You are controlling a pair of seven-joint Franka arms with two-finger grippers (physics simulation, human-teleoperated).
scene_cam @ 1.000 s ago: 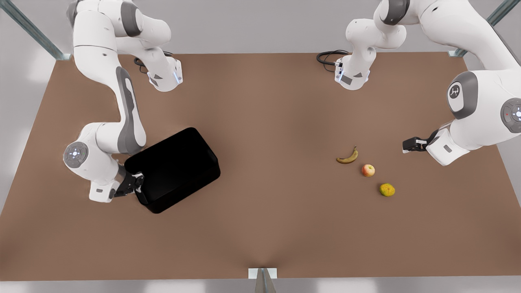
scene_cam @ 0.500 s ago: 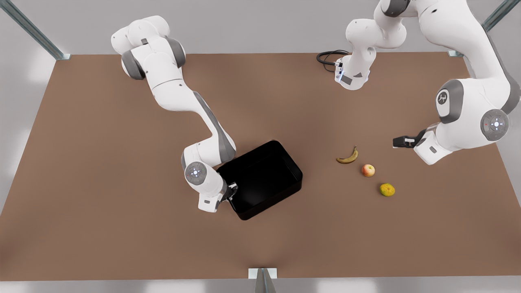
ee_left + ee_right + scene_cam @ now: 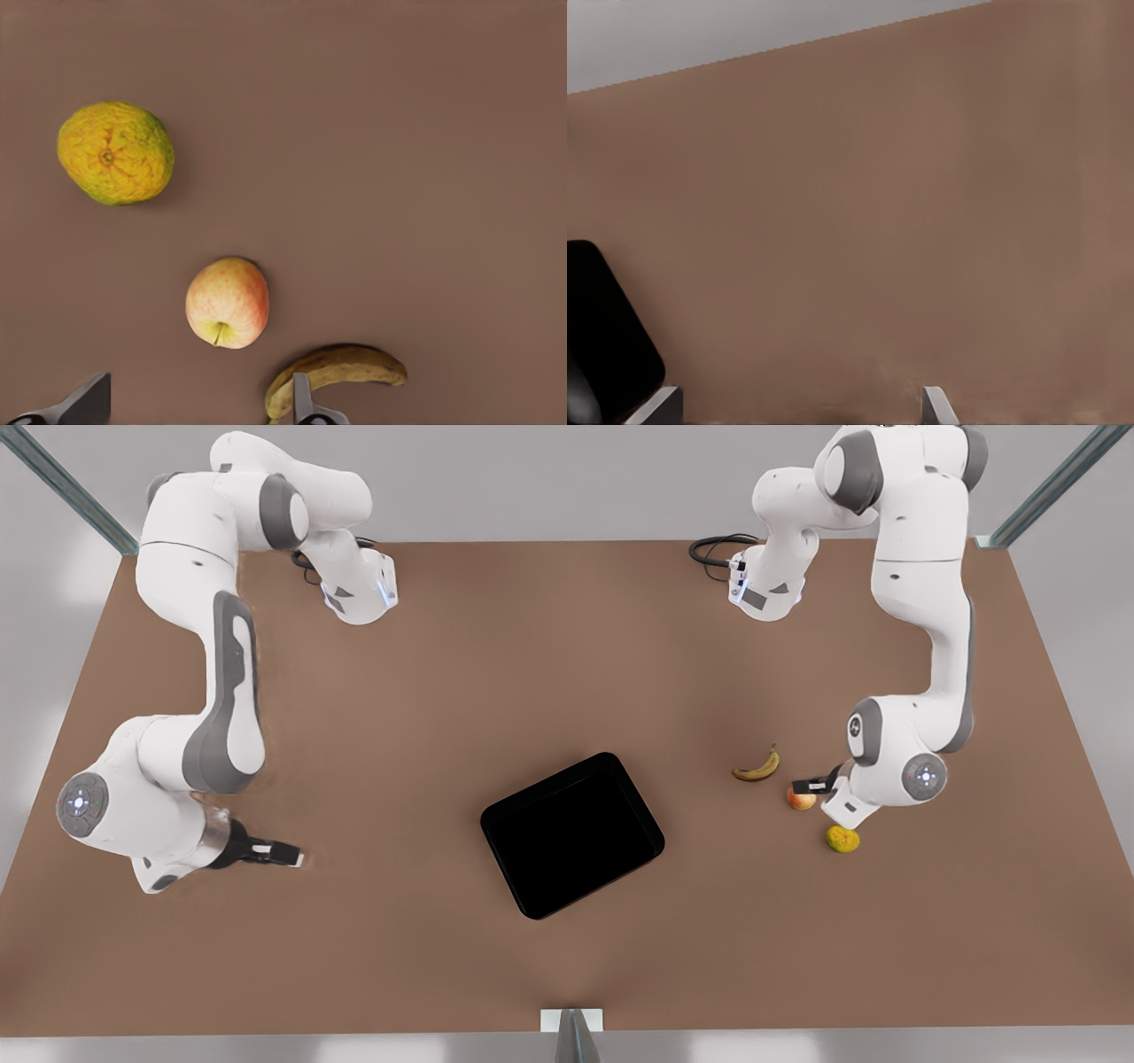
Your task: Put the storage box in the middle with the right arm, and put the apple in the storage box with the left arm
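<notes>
We see the storage box (image 3: 572, 834) mid-desk (image 3: 567, 655). Our left hand (image 3: 808, 786) hovers released over the apple (image 3: 800, 800); our right hand (image 3: 282, 856), released, waits well apart.

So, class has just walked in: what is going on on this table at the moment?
The storage box sits alone near the middle of the brown table. The right gripper, at the front view's left, is open, empty and apart from the box. The left gripper, at the front view's right, hangs open just over the apple, which lies on the table between the banana and a bumpy yellow-green fruit. Nothing is in the box yet.
</notes>
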